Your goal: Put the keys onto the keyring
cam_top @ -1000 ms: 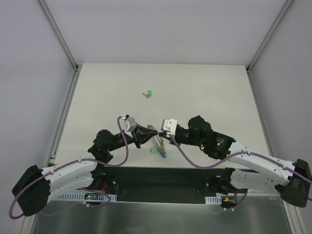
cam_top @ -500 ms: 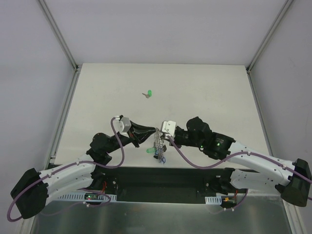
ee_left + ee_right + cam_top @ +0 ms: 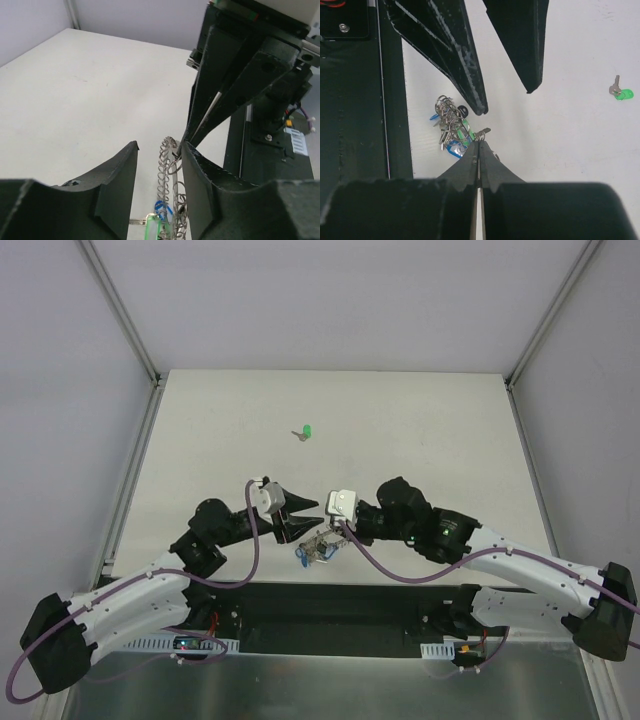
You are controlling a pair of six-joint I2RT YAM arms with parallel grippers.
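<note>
The keyring (image 3: 169, 172) is a grey metal ring with wire loops round its rim. It hangs edge-on beside my left gripper's (image 3: 159, 147) open fingers and touches neither clearly. My right gripper (image 3: 480, 142) is shut on its upper rim. Blue (image 3: 452, 147), green (image 3: 465, 129) and black (image 3: 462, 111) keys hang on the ring. In the top view the ring (image 3: 318, 548) sits below both grippers, the left (image 3: 314, 517) and the right (image 3: 335, 532). A loose green key (image 3: 306, 431) lies far back on the table and shows in the right wrist view (image 3: 622, 93).
The black base plate (image 3: 340, 605) runs along the table's near edge, just in front of the hanging ring. Metal frame rails (image 3: 135, 470) border the white table on the left and right.
My left gripper has opened. The ring with its keys has swung lower and leftward, held by the right gripper alone.
</note>
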